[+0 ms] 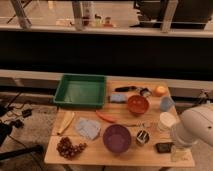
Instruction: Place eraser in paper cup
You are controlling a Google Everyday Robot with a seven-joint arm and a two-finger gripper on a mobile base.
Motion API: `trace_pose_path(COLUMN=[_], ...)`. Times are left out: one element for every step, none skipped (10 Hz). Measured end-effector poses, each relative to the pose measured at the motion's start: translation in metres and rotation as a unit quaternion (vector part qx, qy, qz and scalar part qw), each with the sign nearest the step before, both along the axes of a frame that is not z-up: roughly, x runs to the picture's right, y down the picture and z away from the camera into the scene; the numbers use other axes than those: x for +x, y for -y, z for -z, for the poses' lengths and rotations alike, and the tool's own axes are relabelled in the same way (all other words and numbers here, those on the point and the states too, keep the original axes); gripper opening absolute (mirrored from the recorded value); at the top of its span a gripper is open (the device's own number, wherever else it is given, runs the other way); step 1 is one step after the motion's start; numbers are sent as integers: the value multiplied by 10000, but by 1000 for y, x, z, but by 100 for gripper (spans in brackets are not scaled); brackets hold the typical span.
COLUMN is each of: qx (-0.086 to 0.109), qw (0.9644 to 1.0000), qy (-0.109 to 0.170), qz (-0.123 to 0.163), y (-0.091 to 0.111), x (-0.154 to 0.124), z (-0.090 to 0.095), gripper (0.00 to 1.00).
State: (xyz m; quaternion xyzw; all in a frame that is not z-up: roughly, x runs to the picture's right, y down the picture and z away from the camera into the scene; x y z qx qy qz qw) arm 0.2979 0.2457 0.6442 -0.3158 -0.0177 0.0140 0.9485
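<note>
Place: apparently a robot test lab.
Gripper: over the wooden table's front right corner.
Behind it: metal-framed partition, dark wall.
Left of it: mixed tabletop props, loose floor cables.

My arm is basically one fat, rounded white shell with a smooth plastic look, over at the lower right of the frame. Under it there's a duller greyish bit, and my gripper is at the bottom right edge, pale and kinda washed out.
</note>
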Motion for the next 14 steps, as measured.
trace_pose_path(qx=[-26, -48, -121, -126, -136, -136, -136, -137, -137, -137, -136, -136, -136, -136], qw=[10000, 10000, 9999, 9999, 9999, 9998, 9999, 9999, 9999, 9999, 9999, 9999, 9999, 9999], qy=[-13, -25, -54, -54, -60, -63, -55, -51, -53, -53, -55, -56, -56, -56], qz=[-24, -40, -71, -77, -89, -93, -86, -83, -84, -85, -85, -86, -86, -87], y=[-1, -2, -5, -5, -6, -6, -5, -5, -5, -5, -5, -5, -5, -5], x=[2, 4, 8, 8, 9, 9, 8, 8, 8, 8, 8, 8, 8, 8], z=[-8, -14, -20, -20, -19, -19, -19, -19, -19, -19, -19, -19, -19, -19], gripper=[80, 80, 80, 80, 80, 80, 80, 80, 80, 80, 80, 80, 80, 80])
